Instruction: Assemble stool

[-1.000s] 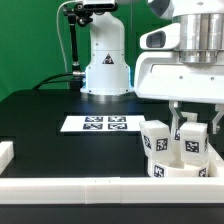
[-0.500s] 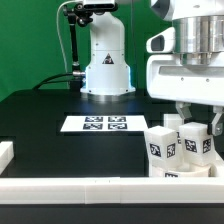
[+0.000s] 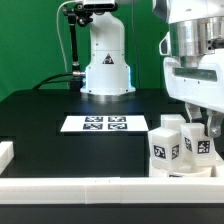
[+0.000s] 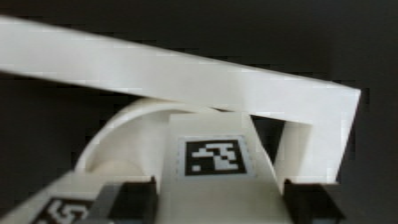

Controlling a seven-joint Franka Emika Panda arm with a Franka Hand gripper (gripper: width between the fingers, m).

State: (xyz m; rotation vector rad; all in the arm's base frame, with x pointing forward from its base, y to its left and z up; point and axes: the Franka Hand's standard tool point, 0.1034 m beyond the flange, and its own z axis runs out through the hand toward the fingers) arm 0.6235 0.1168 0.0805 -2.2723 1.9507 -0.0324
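The stool stands upside down at the exterior view's right, by the front rail: a round white seat (image 3: 180,169) with blocky tagged legs rising from it, one on the left (image 3: 164,146) and one behind (image 3: 173,123). My gripper (image 3: 202,127) comes straight down and is shut on the right leg (image 3: 199,147). In the wrist view that leg (image 4: 217,150) fills the space between my dark fingers (image 4: 139,201), its tag facing the camera. The curved edge of the seat (image 4: 128,140) shows beside it, and another leg's tag (image 4: 59,211) peeks in at the corner.
The marker board (image 3: 95,124) lies mid-table. White border rails run along the front (image 3: 80,187) and meet in a corner (image 4: 214,78) close past the stool. A short rail end (image 3: 5,152) sits at the left. The robot base (image 3: 105,65) stands at the back.
My gripper has shifted toward the exterior view's right, and the held leg has moved right with it; the stool has turned, its back leg swinging left. The grip has stayed the same.
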